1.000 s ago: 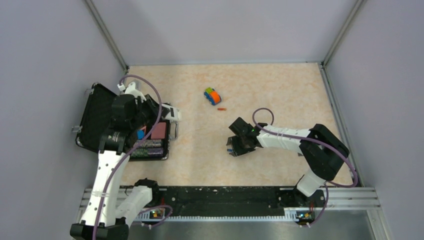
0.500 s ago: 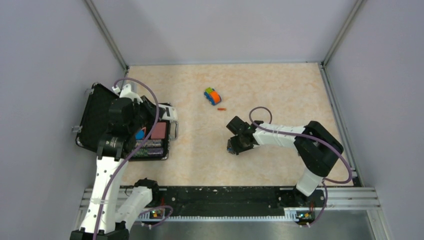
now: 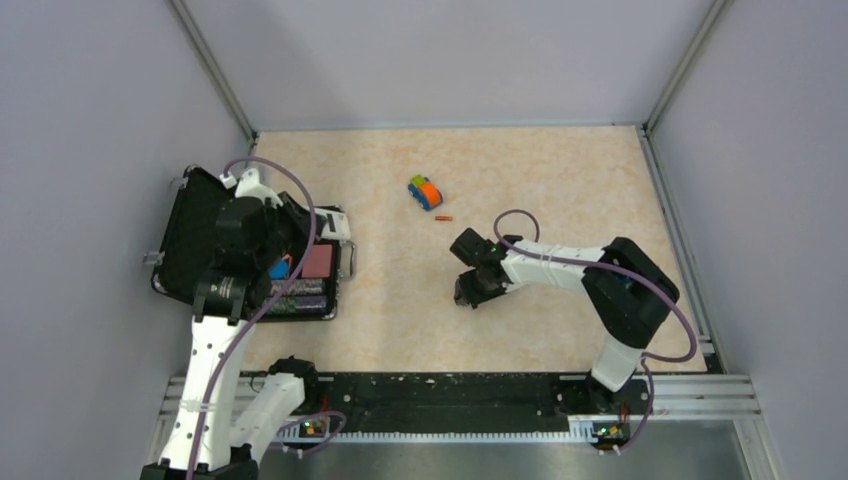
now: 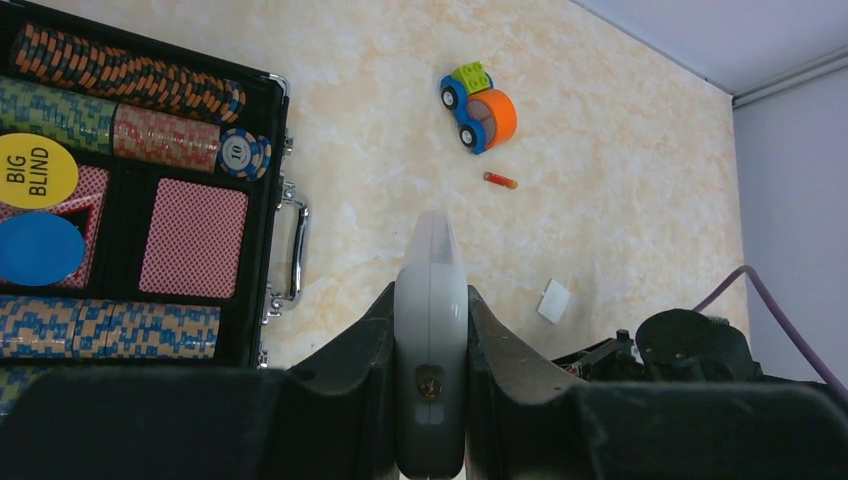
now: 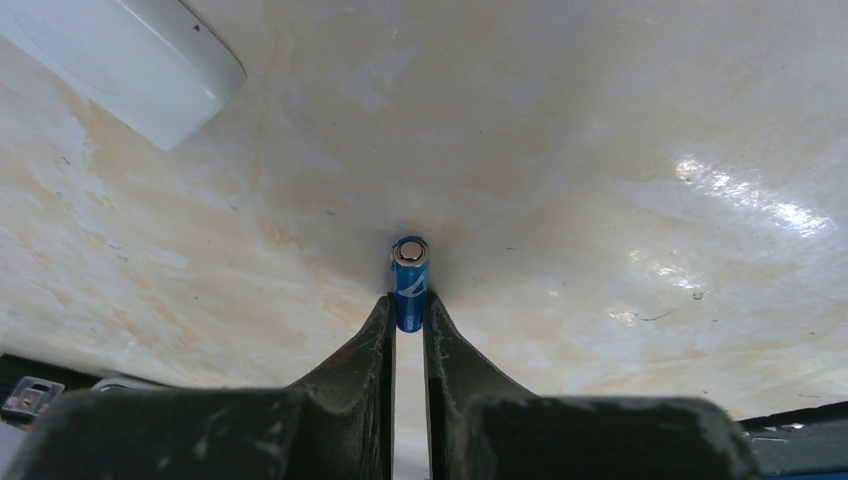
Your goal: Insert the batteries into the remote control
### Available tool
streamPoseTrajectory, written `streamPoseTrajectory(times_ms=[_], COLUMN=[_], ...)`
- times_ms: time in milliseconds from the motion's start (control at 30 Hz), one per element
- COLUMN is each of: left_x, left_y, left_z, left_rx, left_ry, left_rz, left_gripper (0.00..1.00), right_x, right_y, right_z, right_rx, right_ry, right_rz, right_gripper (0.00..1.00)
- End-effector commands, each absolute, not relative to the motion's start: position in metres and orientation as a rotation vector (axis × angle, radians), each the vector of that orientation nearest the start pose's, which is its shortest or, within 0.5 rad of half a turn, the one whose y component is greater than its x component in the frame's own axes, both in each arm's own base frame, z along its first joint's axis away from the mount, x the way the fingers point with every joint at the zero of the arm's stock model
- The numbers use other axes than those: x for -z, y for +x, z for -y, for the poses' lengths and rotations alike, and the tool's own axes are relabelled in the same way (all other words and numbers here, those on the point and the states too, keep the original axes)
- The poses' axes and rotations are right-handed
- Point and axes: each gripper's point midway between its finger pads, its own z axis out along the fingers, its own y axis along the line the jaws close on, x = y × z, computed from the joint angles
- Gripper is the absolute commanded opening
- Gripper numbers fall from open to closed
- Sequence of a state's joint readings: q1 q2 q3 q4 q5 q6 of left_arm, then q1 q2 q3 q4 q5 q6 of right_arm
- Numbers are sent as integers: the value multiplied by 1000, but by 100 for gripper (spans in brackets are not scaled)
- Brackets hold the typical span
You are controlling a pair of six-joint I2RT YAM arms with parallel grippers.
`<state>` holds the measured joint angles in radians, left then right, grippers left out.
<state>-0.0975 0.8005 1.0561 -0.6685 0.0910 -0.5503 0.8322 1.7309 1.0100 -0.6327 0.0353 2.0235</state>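
Waiting by the chip case (image 4: pixel 279 140), the left gripper (image 4: pixel 430 300) keeps its jaws clamped on the remote control (image 4: pixel 430 245), while the orange-red battery (image 4: pixel 500 180) lies loose on the tabletop (image 4: pixel 620 150) and the right gripper (image 5: pixel 410 305), jaws spread a second ago, now pinches the blue battery (image 5: pixel 410 265), likely ready to lift.

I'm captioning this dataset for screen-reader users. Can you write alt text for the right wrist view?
A small blue battery is pinched between the two dark fingers of the right end effector, low over a glossy beige marbled table. A flat white piece with a rounded corner lies apart at the upper left, cut off by the frame edge.
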Motion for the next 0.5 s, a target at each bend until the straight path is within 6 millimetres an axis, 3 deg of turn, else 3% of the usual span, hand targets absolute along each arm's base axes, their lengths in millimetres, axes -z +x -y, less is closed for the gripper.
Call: streamPoseTrajectory(times_ms=[0, 67, 167, 267, 367, 467], left_x=[-302, -302, -298, -295, -287, -275], left_y=[267, 265, 261, 257, 253, 250], left_z=[65, 72, 88, 108, 128, 142], left_rx=[520, 561, 655, 786, 944, 1064], left_ry=[-370, -338, -280, -234, -209, -210], left_rz=[-1939, -1951, -1984, -2006, -2033, -2058], left_gripper=[0, 0, 0, 0, 0, 0], right_x=[-11, -11, -13, -28, -68, -115], right_y=[215, 218, 224, 238, 248, 236], right_z=[-265, -262, -257, -256, -278, -311], right_rx=[-222, -248, -291, -368, -614, -948], right_ry=[1545, 1366, 1060, 731, 392, 60], right_rz=[-2626, -2728, -2858, -2858, -2798, -2745], right_gripper=[5, 0, 0, 0, 0, 0])
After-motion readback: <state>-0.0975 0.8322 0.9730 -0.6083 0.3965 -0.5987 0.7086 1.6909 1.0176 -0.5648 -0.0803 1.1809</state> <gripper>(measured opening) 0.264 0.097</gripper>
